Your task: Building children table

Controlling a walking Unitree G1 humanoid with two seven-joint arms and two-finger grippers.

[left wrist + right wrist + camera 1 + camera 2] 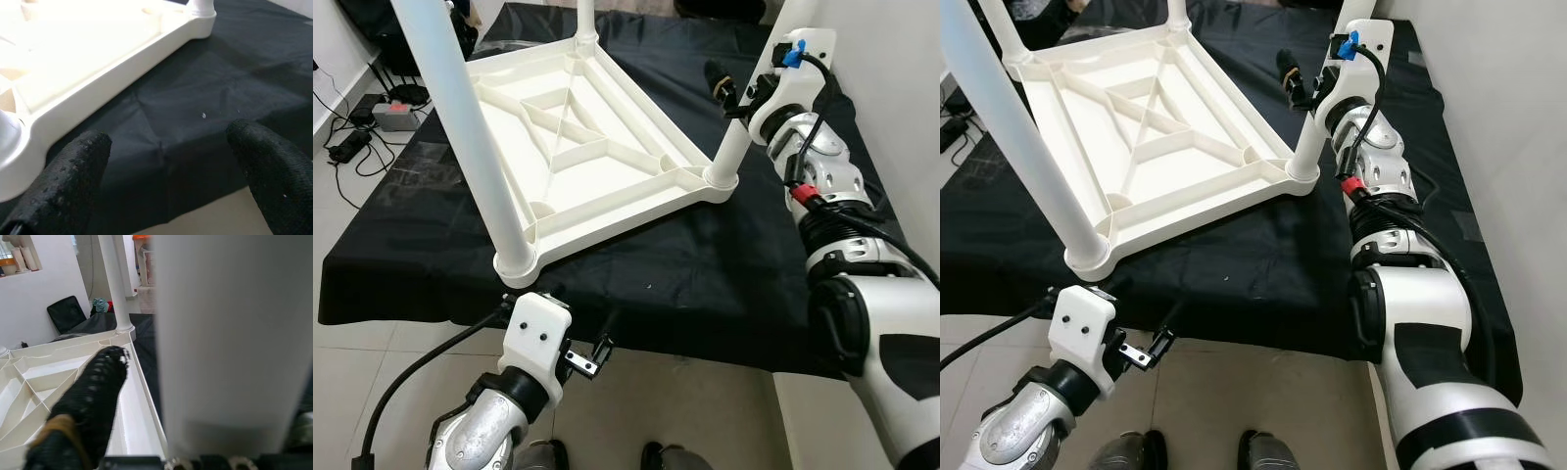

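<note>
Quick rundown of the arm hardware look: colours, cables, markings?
Both arms are silver metal with white plastic housings. The right arm has black joint bands, red rings, a blue clip near the wrist and black cables. The left arm has a white wrist block with two dark screw holes and a black cable. The left pincer has textured black fingers.

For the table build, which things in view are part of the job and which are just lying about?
Part of the job:
- upturned white table top on the black cloth
- white leg at its near right corner, right gripper at it
- white leg at the near left corner
- left gripper, open, near the cloth's front edge

Lying about:
- power strip and cables on the floor
</note>
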